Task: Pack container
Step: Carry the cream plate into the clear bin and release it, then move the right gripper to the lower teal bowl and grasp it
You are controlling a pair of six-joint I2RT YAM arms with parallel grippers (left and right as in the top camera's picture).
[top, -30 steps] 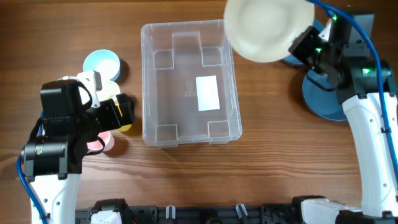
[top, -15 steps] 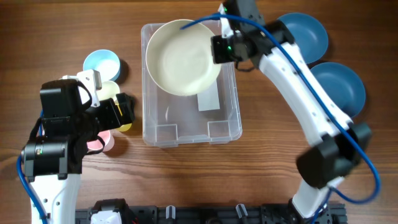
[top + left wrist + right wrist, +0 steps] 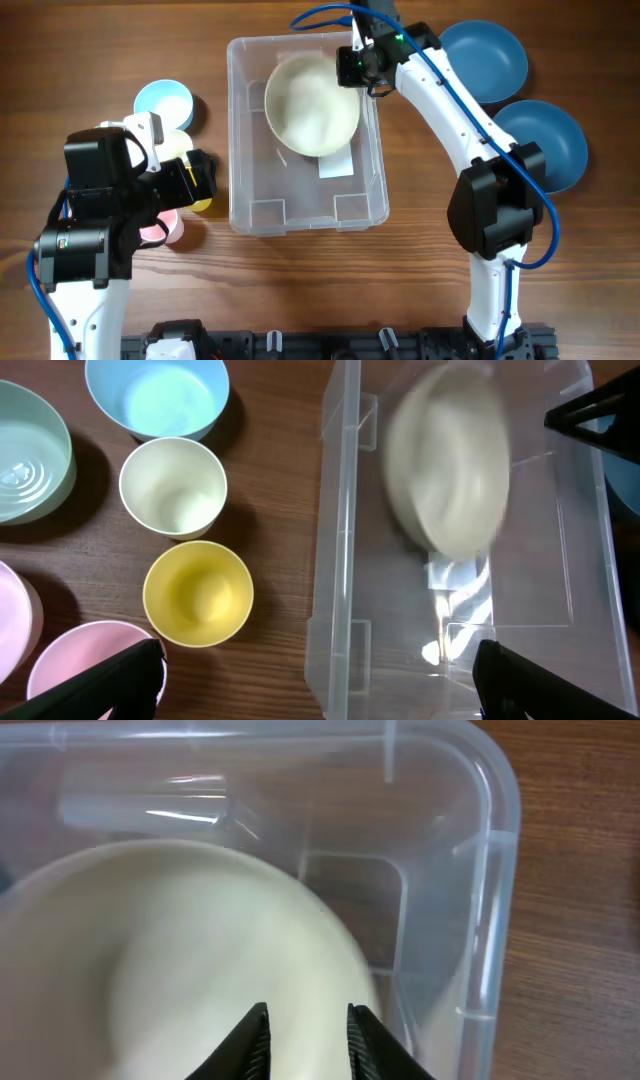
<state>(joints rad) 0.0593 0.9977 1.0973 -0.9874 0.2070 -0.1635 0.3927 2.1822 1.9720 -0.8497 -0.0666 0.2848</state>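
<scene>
Within container (image 3: pixel 250 150), cream bowl (image 3: pixel 312 105), right tool (image 3: pixel 307 1025) rim release visible wrist-side only

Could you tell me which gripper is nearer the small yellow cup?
Left: the left gripper sits beside the yellow cup; the right gripper has just released a cream round bowl in the large clear plastic bin.

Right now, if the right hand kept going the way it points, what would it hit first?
The cream bowl, just released by the right hand; beyond it, probably the container's floor, though depth is unclear.
</scene>
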